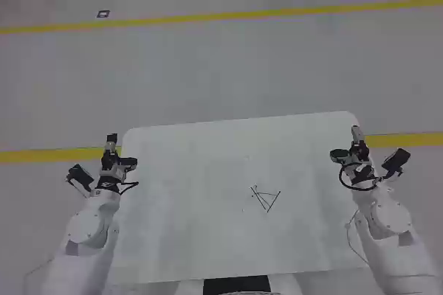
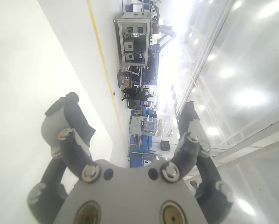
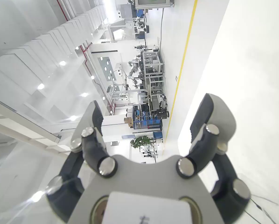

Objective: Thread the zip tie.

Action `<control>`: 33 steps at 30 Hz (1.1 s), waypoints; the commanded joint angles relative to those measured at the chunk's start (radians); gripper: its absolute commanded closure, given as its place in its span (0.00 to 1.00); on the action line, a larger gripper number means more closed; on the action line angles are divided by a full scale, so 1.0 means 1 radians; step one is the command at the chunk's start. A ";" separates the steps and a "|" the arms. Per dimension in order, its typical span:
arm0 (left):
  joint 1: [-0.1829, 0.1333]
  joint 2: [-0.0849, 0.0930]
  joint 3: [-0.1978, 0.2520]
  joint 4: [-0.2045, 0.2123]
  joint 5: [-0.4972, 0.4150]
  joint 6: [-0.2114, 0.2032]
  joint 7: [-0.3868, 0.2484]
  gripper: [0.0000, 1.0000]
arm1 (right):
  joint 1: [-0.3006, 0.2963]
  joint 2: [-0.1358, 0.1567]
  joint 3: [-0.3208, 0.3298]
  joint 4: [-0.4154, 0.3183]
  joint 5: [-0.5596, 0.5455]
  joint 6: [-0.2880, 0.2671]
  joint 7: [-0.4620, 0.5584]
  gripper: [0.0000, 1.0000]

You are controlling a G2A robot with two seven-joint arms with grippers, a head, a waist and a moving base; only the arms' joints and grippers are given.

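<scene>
Zip tie (image 1: 266,198) laid on desk (image 1: 199,236), between left tool (image 2: 129,100) and right tool (image 3: 151,100), nearer the right, both tools spread wide, nothing gripped.

I see the left gripper (image 2: 130,104), jaws spread wide, the white surface (image 2: 25,59) curving past one side, a yellow floor line (image 2: 99,45) stretching toward equipment racks (image 2: 134,40).

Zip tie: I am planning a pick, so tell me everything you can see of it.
The thin dark zip tie lies flat on the white rounded-corner table, slightly to the robot's right of its middle. It shows as fine plastic-looking strands crossing into a small triangle with its tip toward the robot; one tie or several, too small to tell. Only the table touches it.
</scene>
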 commanded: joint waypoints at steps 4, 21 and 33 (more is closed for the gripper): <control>0.000 0.000 0.000 0.000 0.000 0.000 0.000 0.00 | -0.004 0.005 -0.003 0.000 -0.087 -0.045 0.102 0.00; -0.001 0.000 0.002 -0.001 0.003 -0.001 -0.004 0.00 | -0.044 0.014 -0.008 -0.007 -0.228 -0.128 0.251 0.00; 0.021 0.011 0.064 -0.033 0.109 0.021 -0.294 0.00 | -0.044 0.014 -0.008 -0.007 -0.228 -0.128 0.251 0.00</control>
